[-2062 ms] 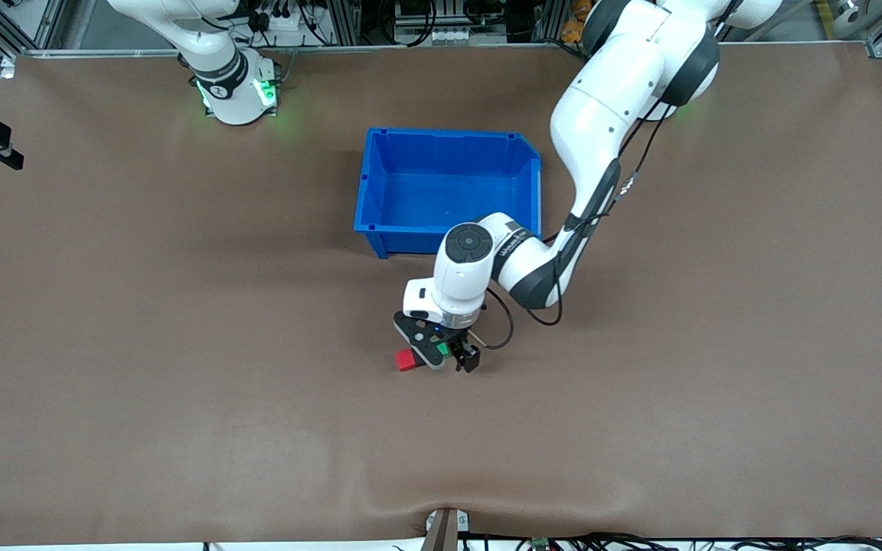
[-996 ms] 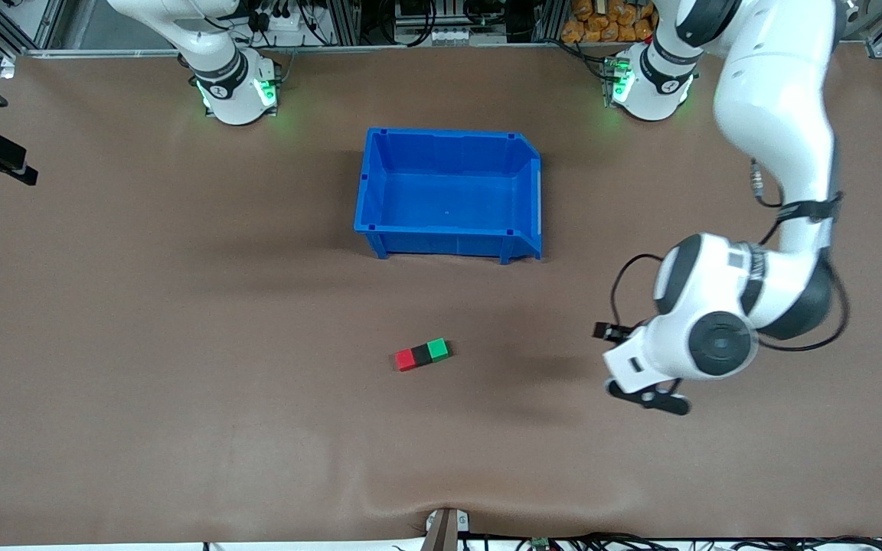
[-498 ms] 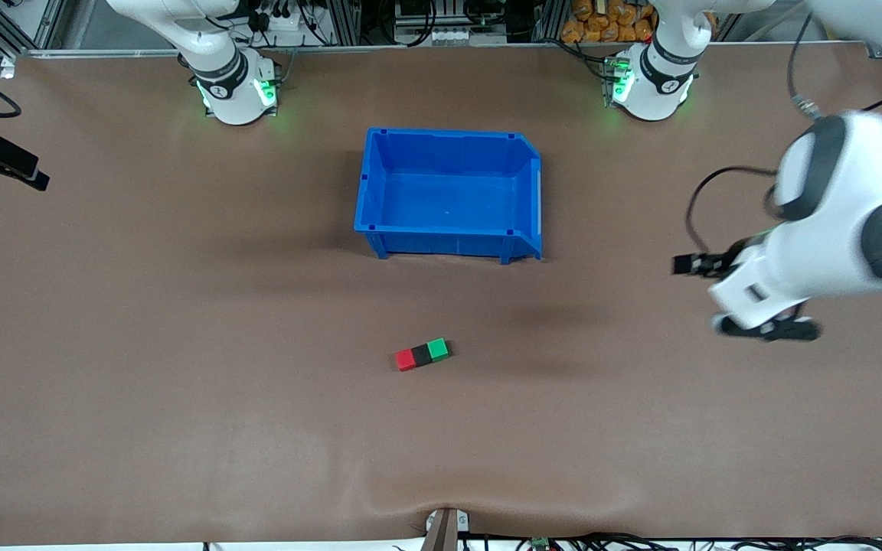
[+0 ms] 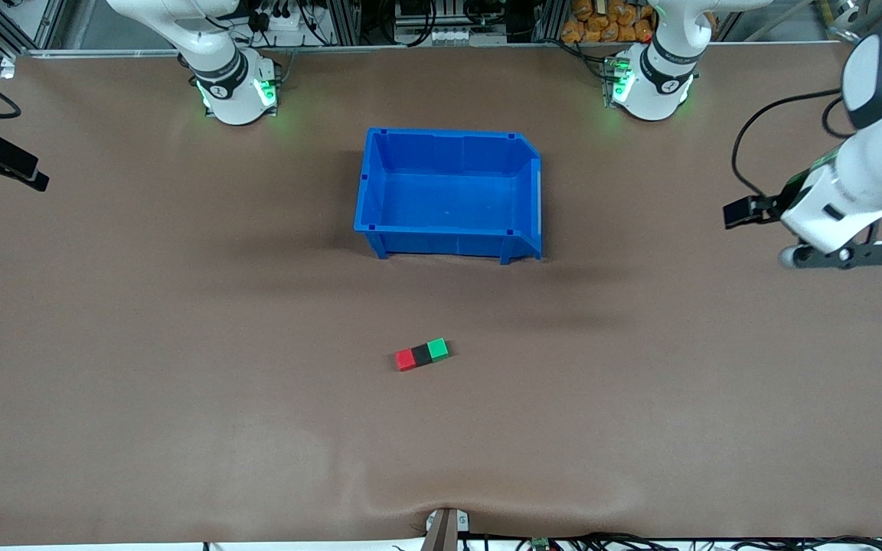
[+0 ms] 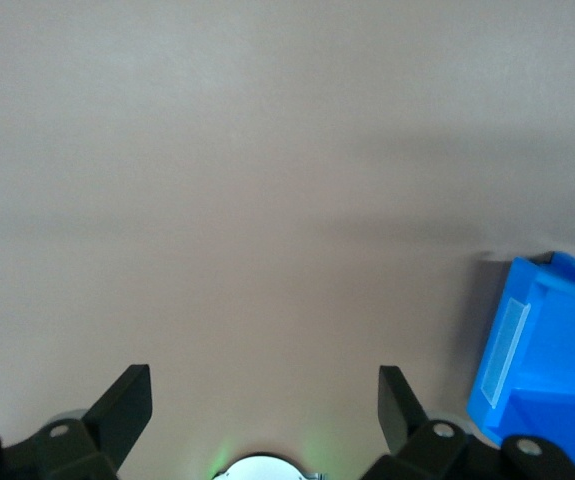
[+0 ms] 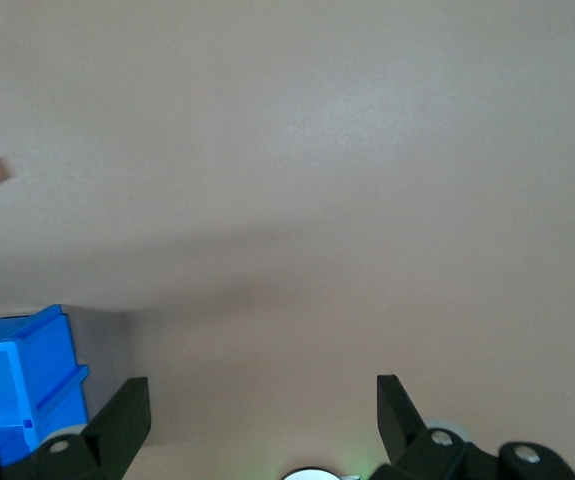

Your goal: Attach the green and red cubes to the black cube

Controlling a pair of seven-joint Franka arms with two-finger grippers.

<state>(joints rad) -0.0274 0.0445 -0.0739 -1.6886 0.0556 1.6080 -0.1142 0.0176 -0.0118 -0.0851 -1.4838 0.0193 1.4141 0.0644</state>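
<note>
The three cubes lie in one short row on the brown worktop, about midway along it and nearer the front camera's edge than the blue bin: red cube, black cube in the middle, green cube, each touching its neighbour with no gap that I can see. I judge the joining done, with nothing left but to pull clear. Whether they truly hold together or only sit pressed side by side, I cannot tell from above.

My left gripper hangs in the air over the worktop's edge at the left arm's end, well apart from the row, fingers spread wide and holding nothing. My right gripper waits at the worktop's edge at the right arm's end, up toward the base-side corner, also spread wide and empty.

The front view alone shows the full row and both arms. My left wrist view shows its two parted fingertips, bare mat and a corner of the bin, no cubes. My right wrist view shows parted fingertips, the bin's corner, and only a sliver of the red cube at the frame's edge.
</note>
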